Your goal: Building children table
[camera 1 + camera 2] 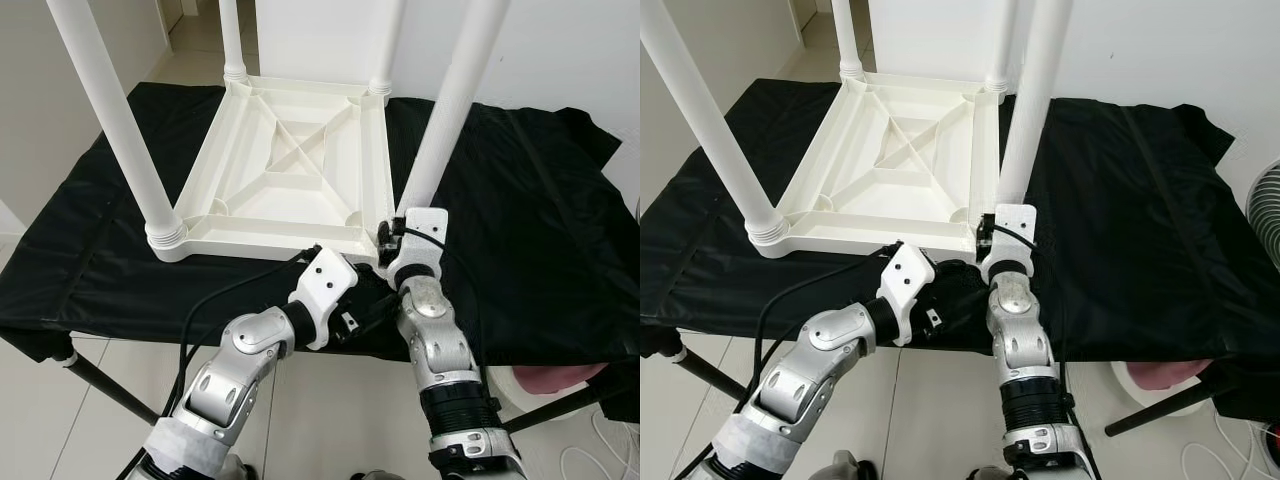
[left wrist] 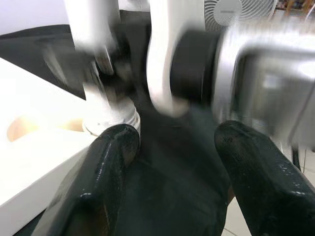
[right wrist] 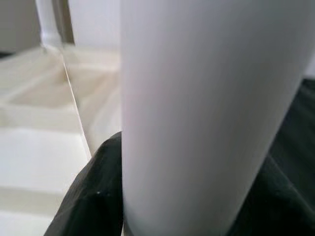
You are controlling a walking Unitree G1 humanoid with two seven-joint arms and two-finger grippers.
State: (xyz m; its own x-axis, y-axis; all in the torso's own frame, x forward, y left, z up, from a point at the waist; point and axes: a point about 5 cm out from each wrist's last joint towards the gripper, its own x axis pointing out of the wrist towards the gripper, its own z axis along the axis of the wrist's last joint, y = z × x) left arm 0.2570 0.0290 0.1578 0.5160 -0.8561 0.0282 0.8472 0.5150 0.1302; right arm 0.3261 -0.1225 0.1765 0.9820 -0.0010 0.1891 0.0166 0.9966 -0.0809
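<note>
A white plastic children's table [image 1: 290,170] lies upside down on a black cloth [image 1: 530,220], its legs pointing up. My right gripper [image 1: 398,232] is at the base of the near-right leg [image 1: 450,110] and is shut on it; in the right wrist view that leg [image 3: 206,108] sits between the black fingers [image 3: 93,196]. My left gripper [image 2: 172,142] is open and holds nothing. It hovers low at the table's near-right corner, just left of my right wrist [image 2: 246,64], facing the leg's ribbed base [image 2: 110,115]. The near-left leg [image 1: 115,130] stands in its socket.
The cloth covers a folding stand whose front edge [image 1: 150,335] is close to my arms. A white fan [image 1: 1265,215] stands at the far right. A pink object [image 1: 560,380] lies on the floor below the cloth. White walls close in on the left and behind.
</note>
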